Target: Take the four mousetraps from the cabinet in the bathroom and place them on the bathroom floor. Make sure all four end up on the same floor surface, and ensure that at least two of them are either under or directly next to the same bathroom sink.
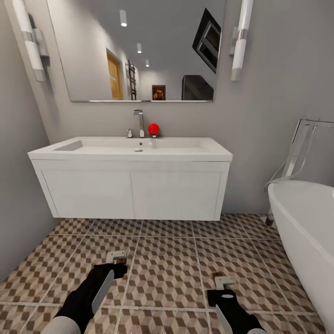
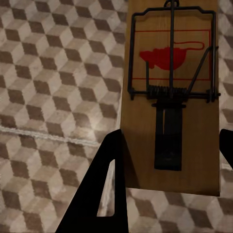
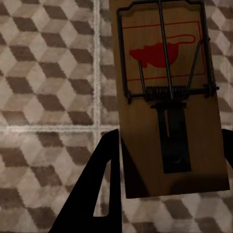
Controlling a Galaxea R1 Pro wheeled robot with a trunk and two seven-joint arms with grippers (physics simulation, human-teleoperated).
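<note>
Each hand holds one mousetrap above the cube-patterned bathroom floor (image 1: 167,271). My left gripper (image 1: 117,262) is shut on a mousetrap (image 2: 170,63), a tan board with dark wire and a red mouse print, gripped by its near end between the black fingers (image 2: 109,194). My right gripper (image 1: 223,287) is shut the same way on a second mousetrap (image 3: 165,73). Both hang low over the tiles in front of the white sink (image 1: 185,149) with its chrome tap (image 1: 139,121). The cabinet and the other mousetraps are out of view.
The white wall-hung vanity (image 1: 93,192) leaves a gap above the floor. A white bathtub (image 1: 306,227) stands at the right, and a grey wall closes the left side. A red ball-like item (image 1: 153,128) sits by the tap, under a mirror (image 1: 139,46).
</note>
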